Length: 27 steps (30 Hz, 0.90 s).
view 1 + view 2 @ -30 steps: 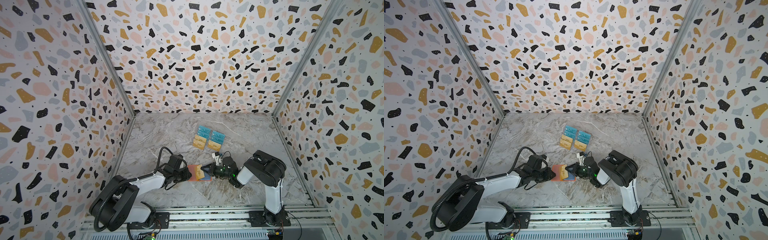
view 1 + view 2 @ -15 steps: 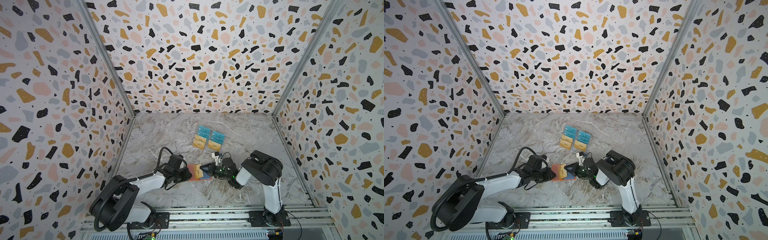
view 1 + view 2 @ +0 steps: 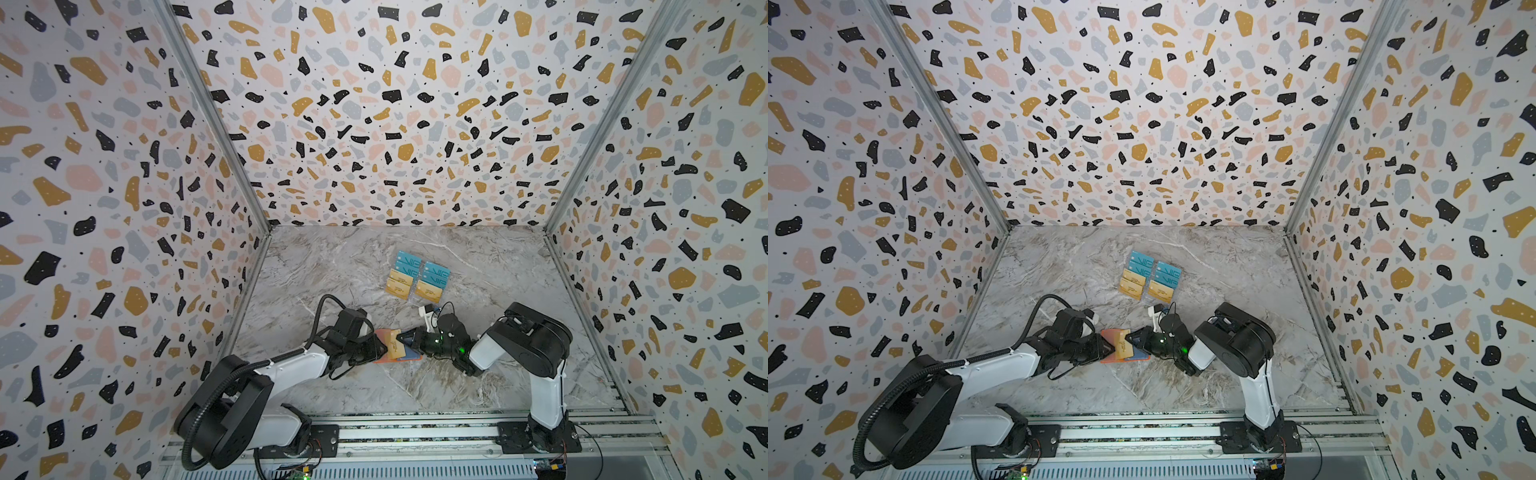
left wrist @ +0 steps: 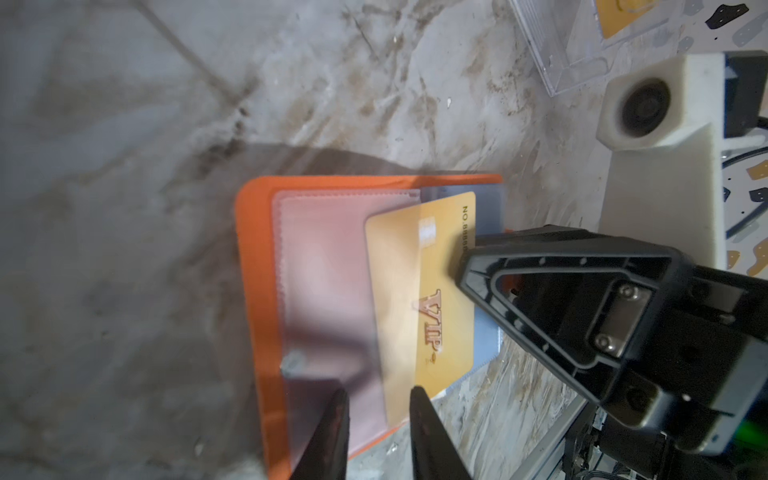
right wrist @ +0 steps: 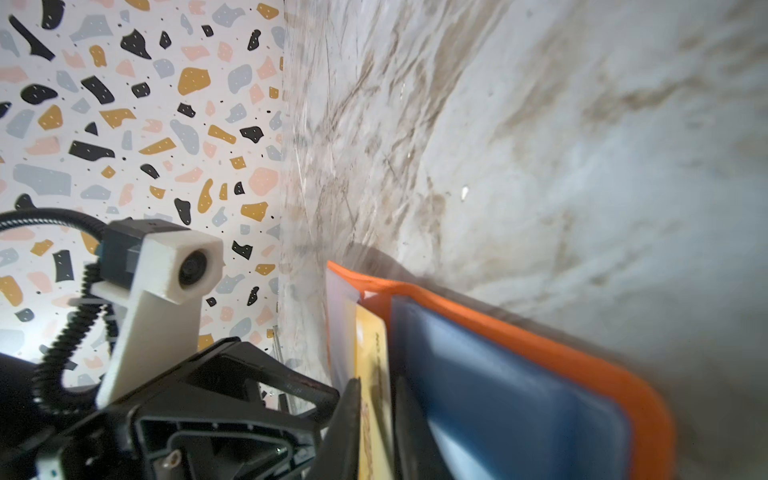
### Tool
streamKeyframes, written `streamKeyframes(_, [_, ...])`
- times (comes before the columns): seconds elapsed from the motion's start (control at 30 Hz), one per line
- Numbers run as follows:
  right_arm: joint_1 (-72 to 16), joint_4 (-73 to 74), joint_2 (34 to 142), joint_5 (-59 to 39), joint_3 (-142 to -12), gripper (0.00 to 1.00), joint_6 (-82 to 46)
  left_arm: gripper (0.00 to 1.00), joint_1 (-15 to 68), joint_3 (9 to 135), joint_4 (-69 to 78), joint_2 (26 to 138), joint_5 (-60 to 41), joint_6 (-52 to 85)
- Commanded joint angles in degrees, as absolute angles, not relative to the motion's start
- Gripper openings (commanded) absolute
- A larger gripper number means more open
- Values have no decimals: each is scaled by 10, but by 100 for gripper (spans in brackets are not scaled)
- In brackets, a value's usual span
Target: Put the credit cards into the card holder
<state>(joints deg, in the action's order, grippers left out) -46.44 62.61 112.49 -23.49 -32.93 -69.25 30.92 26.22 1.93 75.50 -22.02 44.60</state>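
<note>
My right jaws stand slightly spread with the edge of a gold credit card [image 5: 370, 353] between the 2 fingers [image 5: 345, 424]; I cannot tell whether either finger touches it. The card lies partly slid under a clear sleeve [image 4: 324, 270] of the card holder [image 4: 249, 270], with its "VIP" half sticking out toward my right side. My left jaws are also parted, straddling the near edge of that same sleeve page, and I cannot tell whether they press on it.

The holder lies open and flat on the desk [image 3: 332, 266], in the front half, about midway between the left and right edges. Its orange cover frames the pale sleeve on my left side and a blue page [image 5: 498, 395] on my right.

Both wrists are low over the desk. My left arm [image 3: 291, 365] stretches nearly level from the front left corner toward the holder. My right arm [image 3: 528, 345] rises from the front right, folds at the elbow and comes back down toward the centre, so the 2 sets of jaws meet tip to tip over the holder. Each wrist camera sees the other arm's fingers crowding the card.

Toward the back edge, well apart from the holder, a clear rack [image 4: 557, 62] holds teal cards [image 3: 434, 272] at the back and more gold cards [image 3: 399, 286] in front.
</note>
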Motion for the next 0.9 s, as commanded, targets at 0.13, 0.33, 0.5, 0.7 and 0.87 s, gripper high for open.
streamKeyframes(0.13, [-471, 471, 1081, -227, -349, 38, -622, 41, 297, 290, -53, 716, -126, 433])
streamKeyframes(0.33, [-482, 347, 1065, -227, -393, 40, -567, 42, 294, 297, -72, 732, -112, 407])
streamKeyframes(0.5, [-498, 276, 1058, -208, -425, 41, -532, 39, 294, 287, -32, 741, -143, 412])
streamKeyframes(0.7, [-501, 284, 1063, -234, -438, 44, -551, 30, 294, 270, 9, 727, -155, 436])
streamKeyframes(0.87, [-511, 291, 1047, -211, -428, 49, -584, 28, 294, 244, 33, 715, -159, 453])
